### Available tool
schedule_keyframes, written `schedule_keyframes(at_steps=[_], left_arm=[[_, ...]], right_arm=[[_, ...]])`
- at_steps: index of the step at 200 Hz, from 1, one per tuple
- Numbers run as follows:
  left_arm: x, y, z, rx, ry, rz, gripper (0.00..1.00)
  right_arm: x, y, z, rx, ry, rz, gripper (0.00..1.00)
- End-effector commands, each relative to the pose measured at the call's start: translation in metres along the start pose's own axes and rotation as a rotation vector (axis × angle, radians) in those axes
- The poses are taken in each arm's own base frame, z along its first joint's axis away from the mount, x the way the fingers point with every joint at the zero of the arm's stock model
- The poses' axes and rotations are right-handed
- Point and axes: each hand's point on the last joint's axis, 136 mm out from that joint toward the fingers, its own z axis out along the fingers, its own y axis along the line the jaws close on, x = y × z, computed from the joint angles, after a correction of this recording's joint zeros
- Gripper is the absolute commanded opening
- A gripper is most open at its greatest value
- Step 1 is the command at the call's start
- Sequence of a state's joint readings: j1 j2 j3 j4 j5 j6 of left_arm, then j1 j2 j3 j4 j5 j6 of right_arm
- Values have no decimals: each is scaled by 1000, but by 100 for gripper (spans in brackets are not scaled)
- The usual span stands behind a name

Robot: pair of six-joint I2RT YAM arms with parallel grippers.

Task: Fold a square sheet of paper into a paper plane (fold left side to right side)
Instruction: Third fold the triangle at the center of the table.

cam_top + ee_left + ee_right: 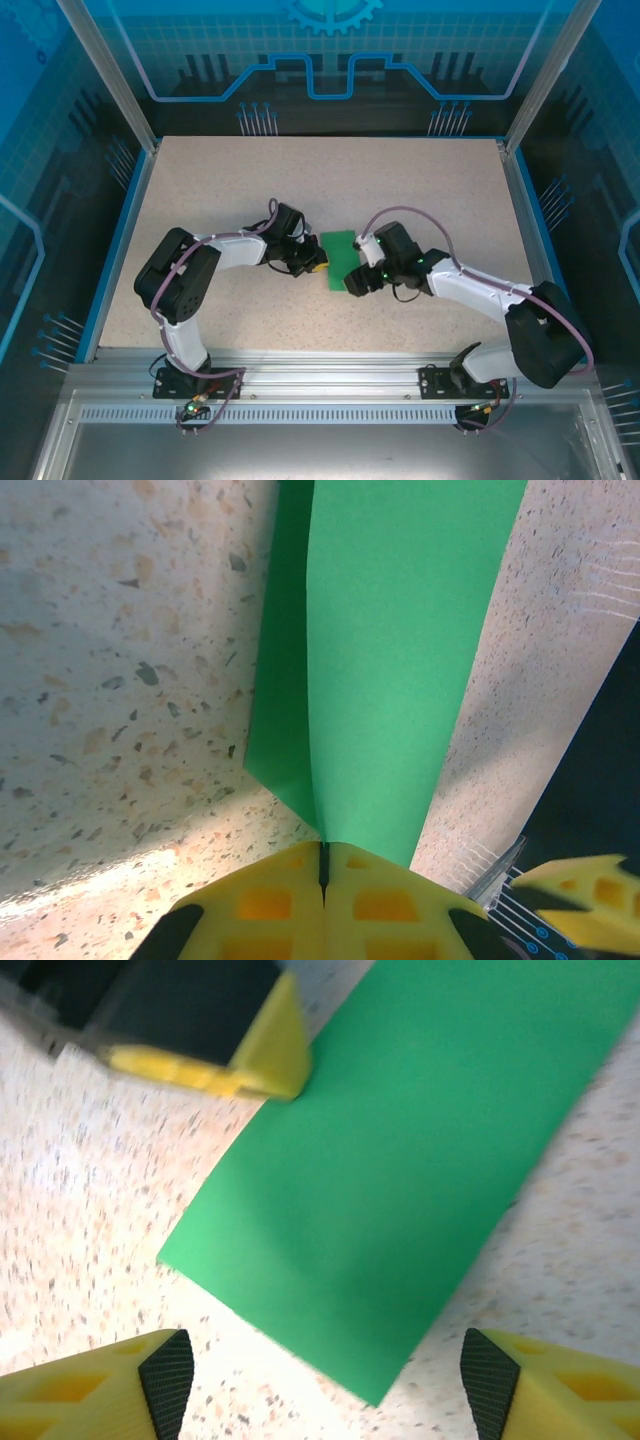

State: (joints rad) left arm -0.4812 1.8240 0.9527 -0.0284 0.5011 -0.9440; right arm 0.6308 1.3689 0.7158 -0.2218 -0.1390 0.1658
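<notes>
The square sheet of paper point(339, 260) lies folded into a narrow green strip at the middle of the table. My left gripper point(316, 264) is at the strip's left edge. In the left wrist view its yellow jaws point(323, 852) are shut on the near edge of the paper point(400, 660), where two layers meet at a crease. My right gripper point(352, 284) hovers over the strip's near end. Its fingers point(165, 1380) stand wide open, with the paper's near corner point(400, 1180) just beyond them and nothing between them.
The speckled tabletop point(200, 190) has blue raised edges, and aluminium frame posts stand at the back corners. A fingertip of the left gripper point(262, 1055) shows at the paper's far edge in the right wrist view. A yellow fingertip of the right gripper point(585, 900) shows in the left wrist view.
</notes>
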Motion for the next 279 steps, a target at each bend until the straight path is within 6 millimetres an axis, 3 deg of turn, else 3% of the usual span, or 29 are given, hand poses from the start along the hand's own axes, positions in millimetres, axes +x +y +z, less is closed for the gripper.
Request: schedule_keyframes(at_steps=[1, 58, 110, 143, 190, 206, 279], left_arm=[[0, -14, -9, 7, -15, 11, 0], [2, -13, -8, -2, -11, 9, 0], [2, -15, -9, -3, -8, 7, 0], [2, -16, -9, -4, -8, -2, 0], [3, -19, -9, -8, -2, -4, 0], [4, -20, -9, -11, 2, -5, 0], [5, -20, -9, -19, 11, -17, 0]], right_arm=[[-7, 18, 5, -3, -45, -116, 79], [-8, 36, 38, -22, 42, -198, 79], [11, 33, 55, -39, 119, -195, 80], [19, 30, 56, -30, 137, -192, 79], [-12, 31, 23, 27, 10, -228, 80], [-13, 31, 16, 59, -2, -260, 80], [2, 37, 40, 215, 65, -425, 85]])
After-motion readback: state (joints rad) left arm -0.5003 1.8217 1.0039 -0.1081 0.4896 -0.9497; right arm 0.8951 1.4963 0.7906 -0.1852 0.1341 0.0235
